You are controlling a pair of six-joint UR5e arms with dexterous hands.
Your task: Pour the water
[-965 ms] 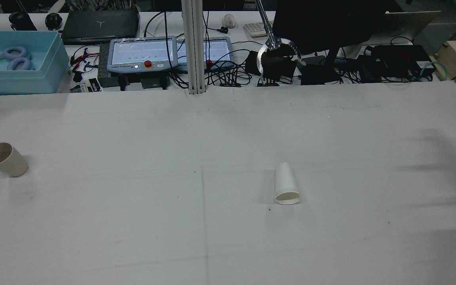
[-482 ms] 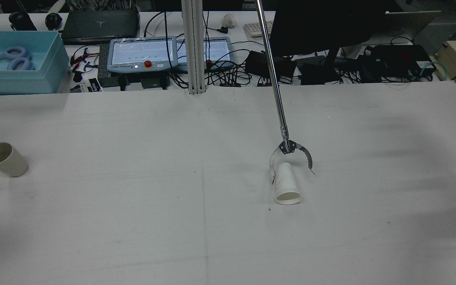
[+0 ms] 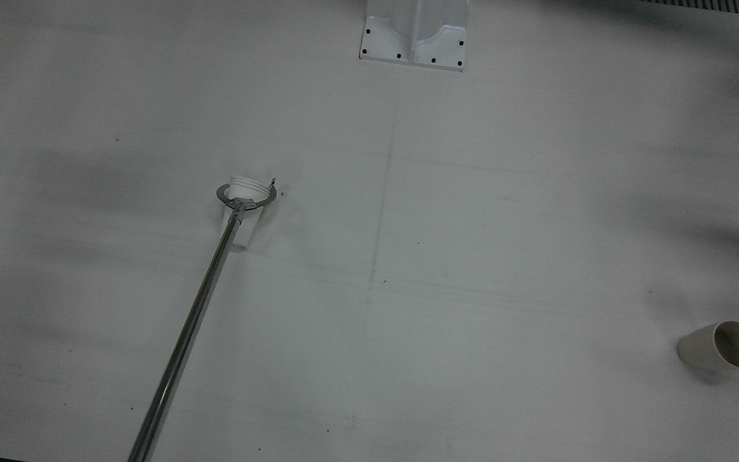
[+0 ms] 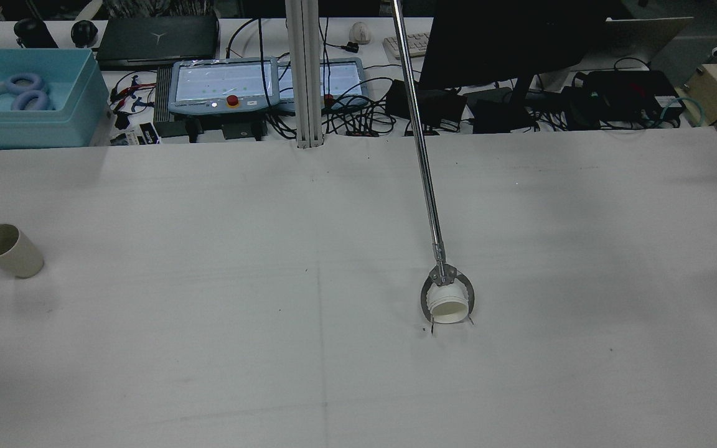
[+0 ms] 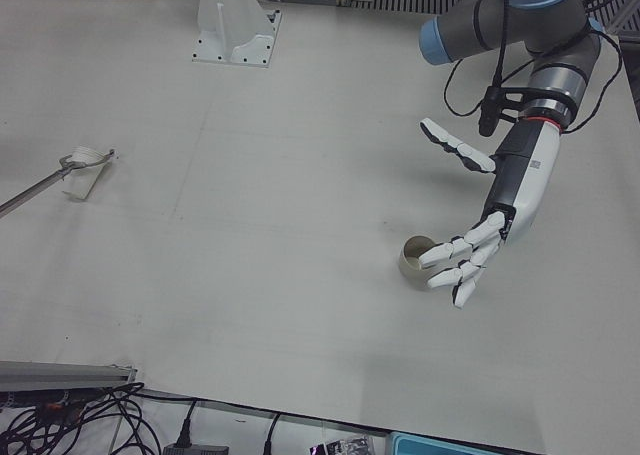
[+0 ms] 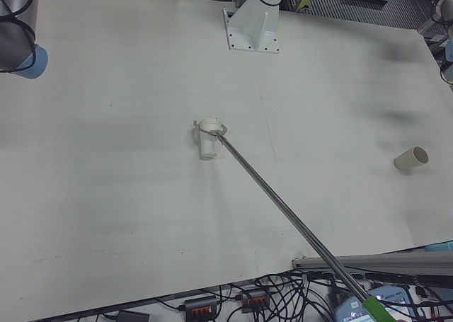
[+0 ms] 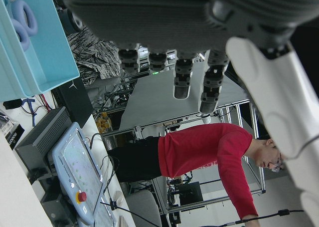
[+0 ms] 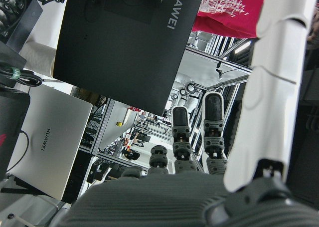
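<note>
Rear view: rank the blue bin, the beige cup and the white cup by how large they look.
1. Blue bin, by far the largest.
2. Beige cup.
3. White cup, though it points its mouth at the camera and sits inside the reacher tool's claw, so the two cups may really be alike.

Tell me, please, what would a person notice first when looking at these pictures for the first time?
Most striking is the long metal grabber pole reaching across the white table, its claw ringed around the white paper cup lying on its side near the middle. Next is the robot's left hand, open with fingers spread, hanging beside the beige cup at the table's left side.
</note>
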